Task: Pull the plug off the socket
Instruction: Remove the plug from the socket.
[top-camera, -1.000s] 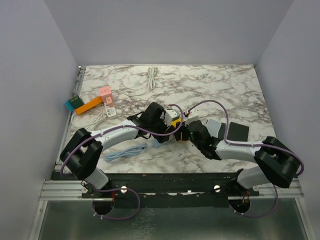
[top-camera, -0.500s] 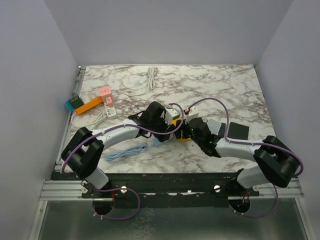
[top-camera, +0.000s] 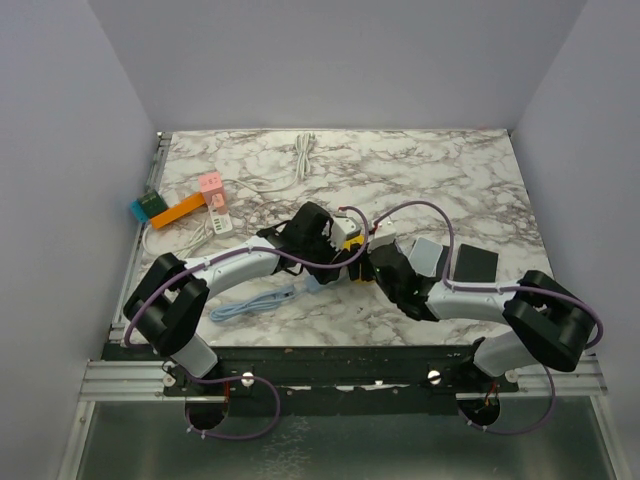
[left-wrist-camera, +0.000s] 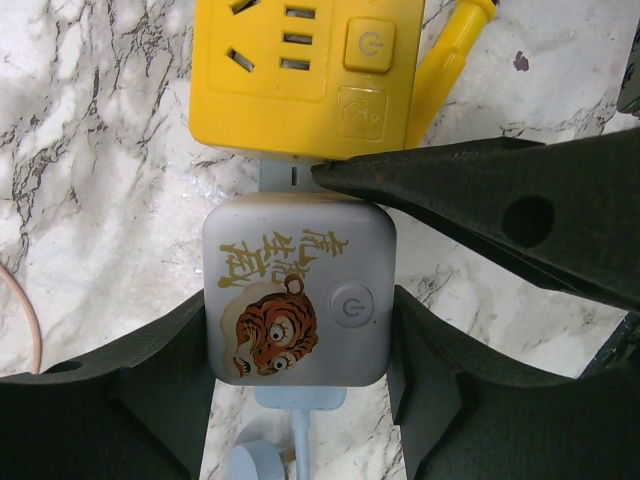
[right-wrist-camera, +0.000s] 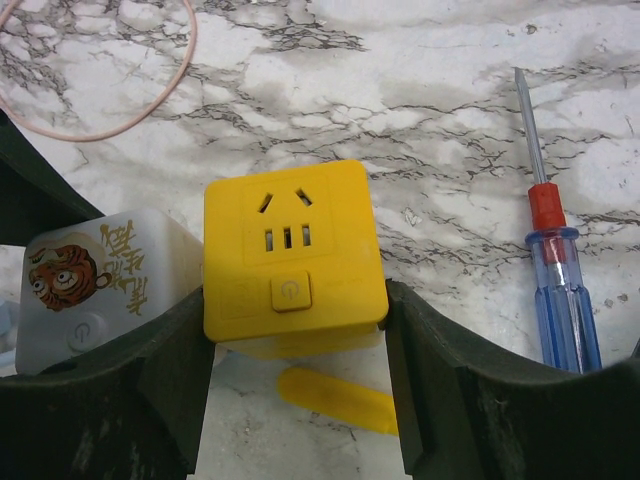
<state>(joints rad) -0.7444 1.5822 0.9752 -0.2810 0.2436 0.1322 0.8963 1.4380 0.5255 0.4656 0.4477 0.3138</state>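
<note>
Clamped with the left gripper (left-wrist-camera: 297, 305) on the white tiger-printed cube (left-wrist-camera: 290, 250), pressing in on both flanks. Clamped likewise with the right gripper (right-wrist-camera: 295, 300) on the yellow cube (right-wrist-camera: 290, 240), squeezed from both sides, socket face and button turned up. No empty hand, no slack grip.

Side by side near the middle of the marble table (right-wrist-camera: 450, 60), right between the two wrists in the overhead view. From the left wrist: yellow straight ahead of white, beyond the fingertips, with the light-blue power strip beneath showing in a narrow gap. Impossible to tell which cube carries the prongs.

Long axis of the pair: along the left gripper's own reach, and sideways for the right gripper, with one black tip slipped into the seam between the cubes and white just off to the left in the right wrist view. Equally near for both arms, one cube apiece.

Probably calls for drawing the plug straight off its socket, without twisting, to spare the prongs. Worth minding the screwdriver (right-wrist-camera: 555, 260) lying on the marble just beside the right gripper.
</note>
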